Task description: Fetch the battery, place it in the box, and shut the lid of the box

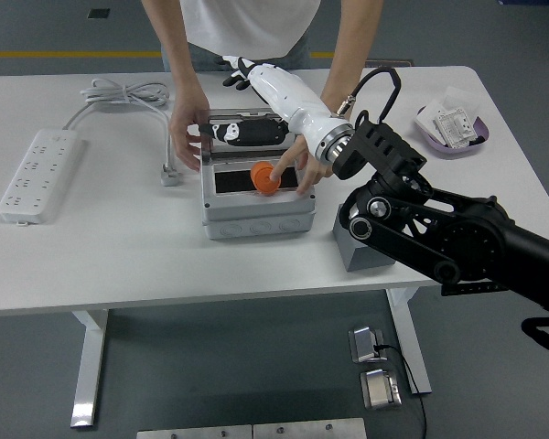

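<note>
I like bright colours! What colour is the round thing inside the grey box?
Orange. The round thing sits in the box, under a person's fingertip; the head view shows it.

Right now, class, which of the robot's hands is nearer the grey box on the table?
The right. The right hand is raised just beyond the box, above its far edge, its arm crossing over the box. The left hand is out of view.

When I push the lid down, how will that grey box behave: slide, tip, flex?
Likely stiff: the box looks like moulded grey plastic. It may slide on the smooth table if pushed, though a person's hand braces its left side. The upright lid seems hinged at the far edge, so it should swing, not lift.
</note>
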`<action>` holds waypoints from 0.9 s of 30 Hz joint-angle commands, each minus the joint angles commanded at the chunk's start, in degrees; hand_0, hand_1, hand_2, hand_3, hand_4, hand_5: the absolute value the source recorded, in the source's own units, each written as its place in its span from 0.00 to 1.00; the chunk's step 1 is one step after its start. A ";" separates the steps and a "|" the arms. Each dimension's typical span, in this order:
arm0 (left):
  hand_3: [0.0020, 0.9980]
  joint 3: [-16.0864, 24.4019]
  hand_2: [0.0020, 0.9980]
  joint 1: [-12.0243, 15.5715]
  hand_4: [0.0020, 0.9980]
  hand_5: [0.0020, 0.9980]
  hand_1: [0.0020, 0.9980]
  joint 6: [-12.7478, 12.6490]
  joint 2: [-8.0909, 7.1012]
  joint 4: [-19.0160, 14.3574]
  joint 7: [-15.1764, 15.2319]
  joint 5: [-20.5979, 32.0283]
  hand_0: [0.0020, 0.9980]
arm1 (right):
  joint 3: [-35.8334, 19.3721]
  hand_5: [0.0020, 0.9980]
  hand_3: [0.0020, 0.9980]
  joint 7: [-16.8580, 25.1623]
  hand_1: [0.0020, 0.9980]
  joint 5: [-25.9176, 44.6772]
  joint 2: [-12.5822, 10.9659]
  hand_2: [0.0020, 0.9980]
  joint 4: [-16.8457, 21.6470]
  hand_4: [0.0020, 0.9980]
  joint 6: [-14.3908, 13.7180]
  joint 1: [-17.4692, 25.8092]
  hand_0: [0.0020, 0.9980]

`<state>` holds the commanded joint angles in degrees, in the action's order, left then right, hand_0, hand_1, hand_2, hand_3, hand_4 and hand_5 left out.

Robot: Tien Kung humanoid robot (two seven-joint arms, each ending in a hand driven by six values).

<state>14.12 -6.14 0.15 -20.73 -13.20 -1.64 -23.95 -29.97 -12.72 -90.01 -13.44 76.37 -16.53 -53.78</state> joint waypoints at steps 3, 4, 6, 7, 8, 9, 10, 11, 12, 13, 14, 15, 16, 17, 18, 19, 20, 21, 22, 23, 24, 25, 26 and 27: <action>0.64 -0.37 0.63 0.00 0.70 0.15 0.69 0.03 -0.11 -0.02 -0.03 0.38 0.62 | -0.10 0.63 0.92 0.17 0.71 0.41 0.26 0.74 -0.19 0.93 0.02 -0.57 0.92; 0.64 -0.46 0.63 0.00 0.70 0.15 0.69 0.04 -0.15 -0.04 -0.04 0.48 0.62 | -0.10 0.63 0.92 0.29 0.71 0.64 0.42 0.74 -0.45 0.93 0.01 -0.77 0.92; 0.64 -0.63 0.62 -0.05 0.70 0.15 0.69 0.07 -0.22 -0.06 -0.05 0.66 0.62 | -0.06 0.62 0.90 0.64 0.71 1.30 0.85 0.73 -1.32 0.92 0.09 -1.21 0.92; 0.64 -0.72 0.62 -0.08 0.70 0.15 0.69 0.08 -0.24 -0.06 -0.06 0.73 0.62 | -0.05 0.62 0.90 0.73 0.71 1.49 1.03 0.73 -1.73 0.92 0.21 -1.40 0.92; 0.64 -0.83 0.62 -0.12 0.70 0.15 0.69 0.09 -0.27 -0.07 -0.07 0.82 0.62 | -0.02 0.62 0.90 0.87 0.71 1.87 1.28 0.73 -2.37 0.92 0.44 -1.70 0.92; 0.64 -0.88 0.62 -0.15 0.70 0.15 0.69 0.10 -0.29 -0.07 -0.08 0.88 0.62 | 0.02 0.62 0.90 0.96 0.71 2.13 1.43 0.73 -2.81 0.92 0.60 -1.89 0.92; 0.64 -0.98 0.62 -0.18 0.70 0.15 0.69 0.10 -0.32 -0.08 -0.09 0.96 0.62 | 0.10 0.62 0.90 1.07 0.71 2.53 1.68 0.73 -3.55 0.92 0.85 -2.23 0.92; 0.64 -1.07 0.62 -0.20 0.70 0.15 0.69 0.11 -0.33 -0.08 -0.10 1.01 0.62 | 0.19 0.62 0.90 1.16 0.71 2.84 1.87 0.73 -4.16 0.92 1.01 -2.51 0.92; 0.64 -1.21 0.62 -0.23 0.70 0.15 0.69 0.11 -0.35 -0.08 -0.11 1.09 0.62 | 0.36 0.61 0.89 1.31 0.71 3.28 2.14 0.72 -5.06 0.91 1.17 -2.90 0.91; 0.64 -1.30 0.62 -0.25 0.70 0.15 0.69 0.11 -0.37 -0.08 -0.11 1.14 0.62 | 0.48 0.61 0.89 1.38 0.71 3.51 2.32 0.72 -5.63 0.91 1.26 -3.15 0.91; 0.64 -1.47 0.62 -0.31 0.70 0.15 0.69 0.11 -0.41 -0.07 -0.12 1.25 0.62 | 0.79 0.61 0.89 1.48 0.71 3.94 2.66 0.72 -6.87 0.91 1.46 -3.71 0.91; 0.64 -1.60 0.62 -0.38 0.70 0.15 0.69 0.10 -0.46 -0.07 -0.12 1.33 0.62 | 1.15 0.61 0.89 1.64 0.71 4.45 2.97 0.72 -8.09 0.91 1.63 -4.27 0.91; 0.64 -1.71 0.62 -0.46 0.70 0.15 0.69 0.10 -0.50 -0.06 -0.12 1.39 0.62 | 1.44 0.61 0.89 1.73 0.71 4.89 3.23 0.72 -9.06 0.91 1.79 -4.71 0.91; 0.64 -1.79 0.62 -0.55 0.70 0.15 0.69 0.10 -0.56 -0.07 -0.12 1.42 0.62 | 1.76 0.61 0.89 1.76 0.71 5.35 3.51 0.72 -10.22 0.91 2.04 -5.20 0.91; 0.64 -1.81 0.62 -0.62 0.70 0.15 0.69 0.12 -0.62 -0.08 -0.11 1.42 0.62 | 2.05 0.67 0.90 1.78 0.76 5.82 3.72 0.77 -11.24 0.91 2.28 -5.60 0.93; 0.64 -1.84 0.62 -0.70 0.70 0.15 0.69 0.12 -0.67 -0.08 -0.11 1.44 0.62 | 2.36 0.67 0.90 1.83 0.76 6.39 3.91 0.77 -12.28 0.91 2.51 -5.99 0.93; 0.64 -1.89 0.62 -0.80 0.70 0.15 0.69 0.13 -0.73 -0.09 -0.11 1.44 0.62 | 2.75 0.67 0.90 1.89 0.76 7.21 4.09 0.77 -13.53 0.91 2.78 -6.44 0.93; 0.64 -1.91 0.62 -0.87 0.70 0.15 0.69 0.14 -0.79 -0.10 -0.11 1.42 0.62 | 3.11 0.67 0.90 2.00 0.76 7.98 4.20 0.77 -14.59 0.91 2.93 -6.77 0.93; 0.64 -1.94 0.62 -0.93 0.70 0.15 0.69 0.14 -0.85 -0.11 -0.11 1.42 0.62 | 3.54 0.67 0.90 2.19 0.76 8.86 4.31 0.77 -15.68 0.91 3.00 -7.09 0.93; 0.64 -2.04 0.62 -0.99 0.70 0.15 0.69 0.13 -0.90 -0.10 -0.11 1.47 0.62 | 4.00 0.67 0.90 2.41 0.76 9.75 4.43 0.77 -16.76 0.91 3.02 -7.38 0.93; 0.64 -2.15 0.62 -1.05 0.70 0.15 0.69 0.13 -0.97 -0.09 -0.11 1.54 0.62 | 4.50 0.88 0.90 2.67 0.87 10.68 4.58 0.87 -17.86 0.97 2.99 -7.67 0.97; 0.64 -2.33 0.62 -1.13 0.70 0.15 0.69 0.11 -1.06 -0.07 -0.11 1.63 0.62 | 5.27 0.88 0.90 3.08 0.87 12.08 4.87 0.87 -19.49 0.97 2.90 -8.06 0.97; 0.64 -2.49 0.62 -1.20 0.70 0.15 0.69 0.11 -1.13 -0.06 -0.12 1.69 0.62 | 5.91 0.88 0.90 3.39 0.87 13.06 5.16 0.87 -20.63 0.97 2.88 -8.35 0.97; 0.64 -2.62 0.62 -1.27 0.70 0.15 0.69 0.11 -1.19 -0.05 -0.13 1.75 0.62 | 6.53 0.88 0.90 3.67 0.87 14.03 5.44 0.87 -21.80 0.97 2.86 -8.60 0.97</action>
<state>11.50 -7.41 0.26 -21.92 -13.26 -1.78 -22.19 -23.44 -9.05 -75.98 -8.00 54.57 -13.68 -62.38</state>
